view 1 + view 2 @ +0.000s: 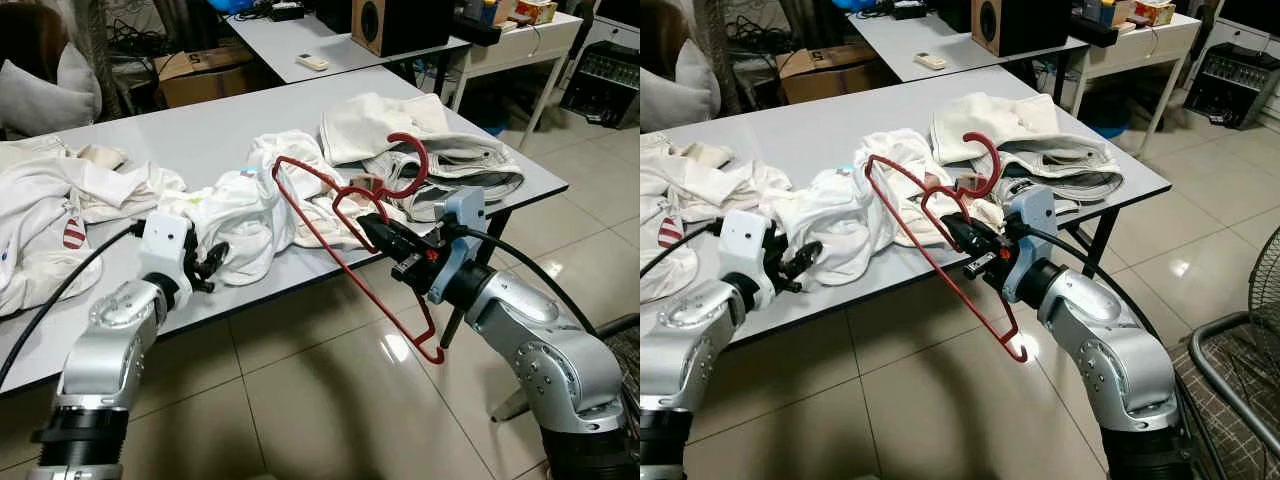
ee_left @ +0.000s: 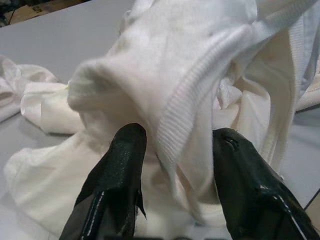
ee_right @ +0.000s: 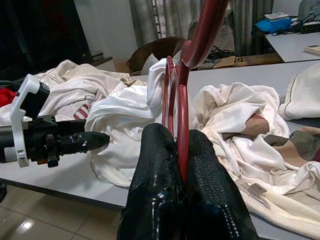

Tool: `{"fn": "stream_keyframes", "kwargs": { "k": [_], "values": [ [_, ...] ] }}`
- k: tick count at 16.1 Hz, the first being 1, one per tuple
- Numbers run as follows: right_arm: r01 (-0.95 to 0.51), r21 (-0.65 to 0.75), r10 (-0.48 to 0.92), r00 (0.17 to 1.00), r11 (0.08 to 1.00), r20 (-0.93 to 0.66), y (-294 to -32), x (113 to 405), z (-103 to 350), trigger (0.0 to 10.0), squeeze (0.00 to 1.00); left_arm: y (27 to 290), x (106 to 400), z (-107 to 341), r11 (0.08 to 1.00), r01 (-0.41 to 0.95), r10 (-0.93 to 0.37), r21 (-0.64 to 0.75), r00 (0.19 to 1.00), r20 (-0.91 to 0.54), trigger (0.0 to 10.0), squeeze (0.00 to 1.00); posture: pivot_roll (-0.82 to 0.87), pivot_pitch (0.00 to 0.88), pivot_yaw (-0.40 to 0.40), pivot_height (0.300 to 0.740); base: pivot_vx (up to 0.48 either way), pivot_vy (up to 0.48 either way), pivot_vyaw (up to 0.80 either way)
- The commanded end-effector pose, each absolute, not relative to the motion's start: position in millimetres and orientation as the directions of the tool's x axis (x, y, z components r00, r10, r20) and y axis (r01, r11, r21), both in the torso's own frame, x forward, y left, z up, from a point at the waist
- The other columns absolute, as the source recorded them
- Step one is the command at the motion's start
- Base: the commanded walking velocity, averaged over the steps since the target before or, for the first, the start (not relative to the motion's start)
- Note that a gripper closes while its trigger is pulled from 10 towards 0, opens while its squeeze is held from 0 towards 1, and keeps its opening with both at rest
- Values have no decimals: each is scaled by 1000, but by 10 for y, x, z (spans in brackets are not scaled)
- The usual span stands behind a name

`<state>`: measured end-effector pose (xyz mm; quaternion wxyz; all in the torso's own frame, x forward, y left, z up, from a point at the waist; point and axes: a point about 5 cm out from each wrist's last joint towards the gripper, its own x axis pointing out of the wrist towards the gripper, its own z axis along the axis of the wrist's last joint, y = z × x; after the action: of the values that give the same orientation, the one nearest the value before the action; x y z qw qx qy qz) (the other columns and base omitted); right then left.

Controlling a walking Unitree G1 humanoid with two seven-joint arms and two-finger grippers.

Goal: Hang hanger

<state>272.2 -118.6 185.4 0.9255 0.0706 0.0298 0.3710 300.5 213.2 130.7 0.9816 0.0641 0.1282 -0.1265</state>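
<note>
Red wire hanger (image 1: 340, 225) at centre frame, clamped near its neck between the closed black fingers (image 3: 165, 170) of the right hand (image 1: 385, 235), hook up, one shoulder dipping past the near edge of the grey worktop (image 1: 200, 130) toward the lower right. Tilted, hanging free of the cloth apart from a possible brush against the white heap behind it; hard to tell.

Left of centre, the left hand (image 1: 210, 265) pushed into a bundled white garment (image 1: 235, 215), its fingers (image 2: 120, 165) parted wide with a ribbed collar edge (image 2: 200, 110) lying between them, touching cloth but not yet pinching it.

Probably the dressing step: hanger already secured, garment being sought for threading onto it. Next move likely calls for closing the left hand on that ribbed edge, lifting the opening clear of the pile, then steering the hanger's shoulder into it. Risk of gathering more than one layer, since the cloth is tightly bunched.

More white clothing (image 1: 40, 210) at the left of the frame, a folded pale pile (image 1: 430, 150) at upper right, tiled floor (image 1: 320, 400) below.
</note>
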Motion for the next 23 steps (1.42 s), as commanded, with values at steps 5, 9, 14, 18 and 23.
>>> {"fn": "stream_keyframes", "kwargs": {
  "k": [5,9,14,18,23],
  "values": [
    [-679,137,683,730,721,30,-1198,2748,1924,10000,0,2015,2782,984,871,465,-367,155,828,-424,10000,0,-80,0,111,740,0,0,0],
    [-682,132,685,728,719,32,-1198,2740,1934,10000,0,2082,2880,920,918,357,-254,174,864,-434,10000,0,-87,0,114,740,0,0,0],
    [-677,127,679,733,725,34,-1214,2733,1934,10000,0,2222,3063,1072,954,233,-158,189,925,-344,0,0,-96,0,124,740,0,0,0],
    [-697,92,701,713,711,-6,-1305,2618,1873,10000,0,2418,3311,1522,946,151,-88,286,971,-222,0,0,-99,0,124,740,0,0,0],
    [-552,109,552,833,827,27,-1670,2595,1897,10000,0,2438,3580,2657,925,26,-107,380,975,195,0,0,-107,0,129,740,0,0,0]
  ]
}}
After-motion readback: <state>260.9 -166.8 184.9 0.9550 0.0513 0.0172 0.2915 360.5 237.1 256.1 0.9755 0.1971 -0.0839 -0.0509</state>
